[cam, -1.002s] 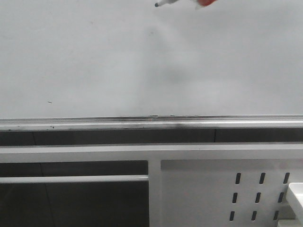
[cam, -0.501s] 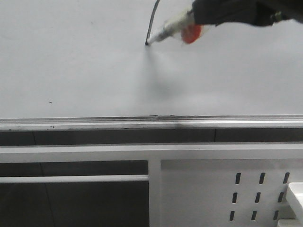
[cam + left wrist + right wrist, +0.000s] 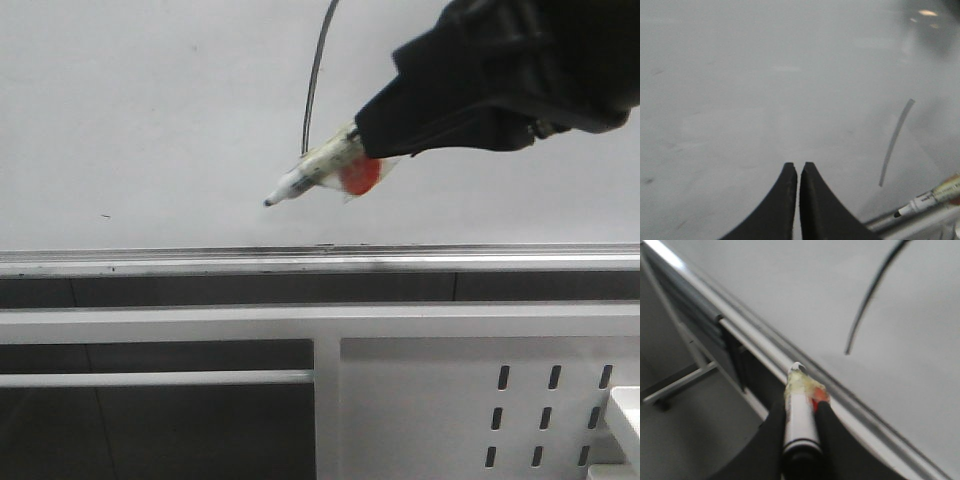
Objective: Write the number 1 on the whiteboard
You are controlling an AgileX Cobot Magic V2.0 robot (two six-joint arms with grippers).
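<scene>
The whiteboard [image 3: 150,110] fills the upper front view, with its smudged silver tray edge [image 3: 200,262] below. On it runs the number 1 [image 3: 313,80], a thin curved black stroke that leaves the top of the view; it also shows in the left wrist view [image 3: 895,142] and the right wrist view [image 3: 870,295]. My right gripper [image 3: 375,150] is shut on a white marker [image 3: 305,175] with an orange patch, its tip just off the board below and left of the stroke's end. In the right wrist view the marker [image 3: 800,415] sits between the fingers. My left gripper [image 3: 798,166] is shut and empty, facing the board.
Below the tray edge are white frame bars [image 3: 200,322] and a white perforated metal panel [image 3: 500,410] at the lower right. A tiny dark speck [image 3: 105,215] marks the board at the left.
The marker has drawn the stroke downward from the top of the board, and the right gripper has moved down and left, lifting the tip off below the stroke's end.
</scene>
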